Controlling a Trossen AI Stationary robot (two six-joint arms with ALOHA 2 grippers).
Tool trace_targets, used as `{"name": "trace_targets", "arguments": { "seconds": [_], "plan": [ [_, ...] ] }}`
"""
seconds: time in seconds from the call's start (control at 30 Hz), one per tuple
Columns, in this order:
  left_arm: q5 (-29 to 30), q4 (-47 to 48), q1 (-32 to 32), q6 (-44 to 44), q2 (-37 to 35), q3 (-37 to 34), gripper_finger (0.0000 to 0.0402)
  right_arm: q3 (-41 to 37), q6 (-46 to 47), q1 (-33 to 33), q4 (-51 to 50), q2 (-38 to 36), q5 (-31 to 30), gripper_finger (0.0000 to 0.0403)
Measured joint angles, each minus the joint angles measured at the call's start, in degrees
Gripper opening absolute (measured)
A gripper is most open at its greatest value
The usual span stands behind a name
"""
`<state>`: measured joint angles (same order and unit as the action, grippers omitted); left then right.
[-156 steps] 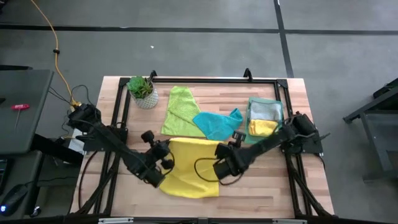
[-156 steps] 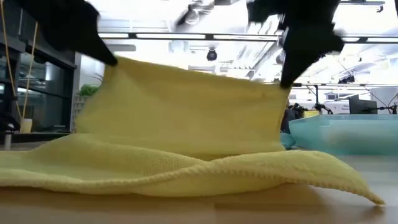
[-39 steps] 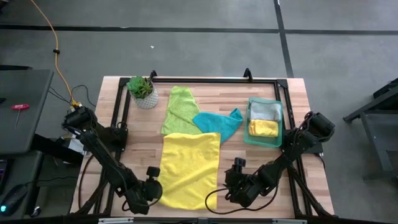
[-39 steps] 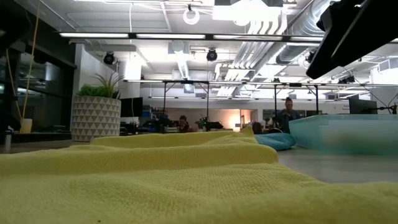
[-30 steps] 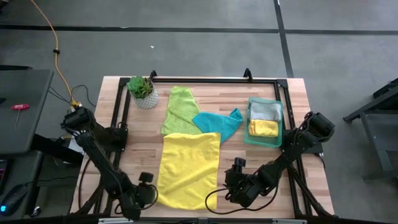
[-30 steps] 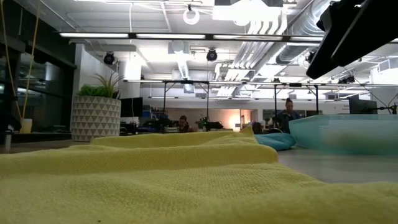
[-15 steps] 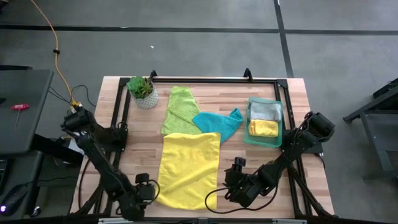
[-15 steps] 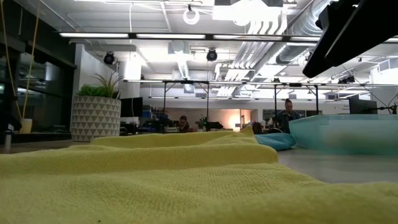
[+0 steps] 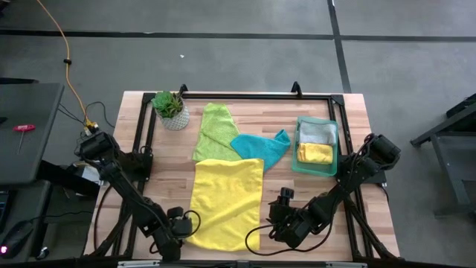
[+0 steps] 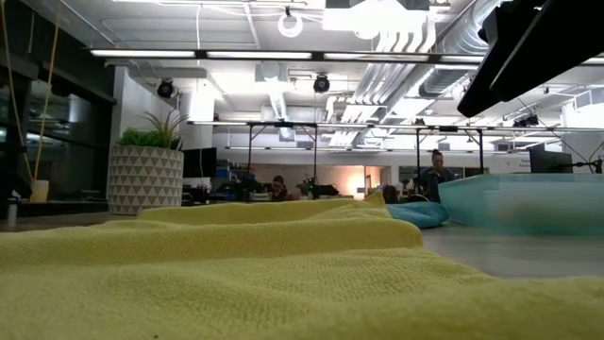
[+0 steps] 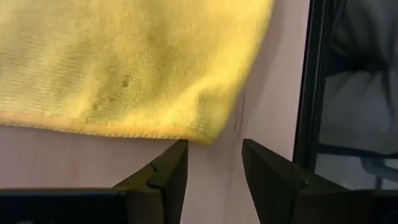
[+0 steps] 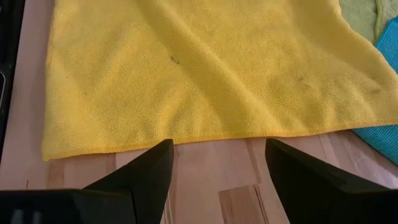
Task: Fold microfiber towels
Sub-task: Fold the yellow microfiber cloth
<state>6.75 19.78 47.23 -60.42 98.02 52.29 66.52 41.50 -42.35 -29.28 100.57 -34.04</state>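
Observation:
A yellow microfiber towel lies spread flat on the table's near half. My left gripper stands open at its near-left corner; that corner lies just ahead of the gap between the fingers, untouched. My right gripper stands open beside the towel's right edge, about midway along it, with bare wood between its fingers. Farther back lie a lime green towel and a teal towel; the teal one overlaps the lime one's edge.
A translucent green tray at the right holds a folded grey and a folded yellow towel. A potted plant stands at the far left. A black frame rail runs close beside my left gripper.
My left gripper has moved toward the table's near edge and down, up to the yellow towel's near-left corner, and has rolled about its wrist. The towel was held up before and now lies flat.

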Motion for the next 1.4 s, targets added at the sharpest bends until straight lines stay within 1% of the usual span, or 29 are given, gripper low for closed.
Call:
{"name": "trace_targets", "arguments": {
  "seconds": [0.1,0.23,0.53,0.67,0.73,0.9,1.0,1.1,1.33,1.4],
  "plan": [
    [-2.5,-0.1,-0.5,0.0,0.9,0.0,0.0143,0.0,0.0,0.0,0.0,0.0,0.0,0.0248],
    [-3.4,0.1,-0.6,-0.5,2.0,0.1,0.0143,0.0,0.0,0.0,0.0,0.0,0.0,0.0248],
    [-0.2,-2.1,-1.0,2.5,2.7,0.1,0.0143,0.0,0.0,0.0,0.2,0.0,0.0,0.0248],
    [2.6,-4.3,-1.2,5.7,2.7,0.1,0.0143,0.0,0.0,0.0,0.2,0.0,0.0,0.0248],
    [2.5,-6.0,-1.2,7.5,2.6,0.1,0.0143,0.0,0.0,0.0,0.2,0.0,0.0,0.0248],
    [-3.9,-11.0,-2.0,10.3,2.6,0.1,0.0143,0.0,0.0,0.0,0.2,0.0,0.0,0.0248],
    [-6.5,-14.2,-3.0,12.3,2.6,0.1,0.0142,0.0,0.0,0.0,0.2,0.0,-0.1,0.0248],
    [-8.2,-15.7,-4.3,14.2,2.5,0.1,0.0142,0.0,0.0,0.0,0.2,0.0,-0.1,0.0248],
    [-11.6,-15.9,-7.6,17.5,2.5,0.1,0.0142,0.0,0.0,0.0,0.2,0.0,-0.1,0.0248],
    [-11.7,-16.2,-8.2,17.5,2.3,0.1,0.0142,0.0,0.0,0.0,0.2,0.0,-0.1,0.0248]
  ]
}}
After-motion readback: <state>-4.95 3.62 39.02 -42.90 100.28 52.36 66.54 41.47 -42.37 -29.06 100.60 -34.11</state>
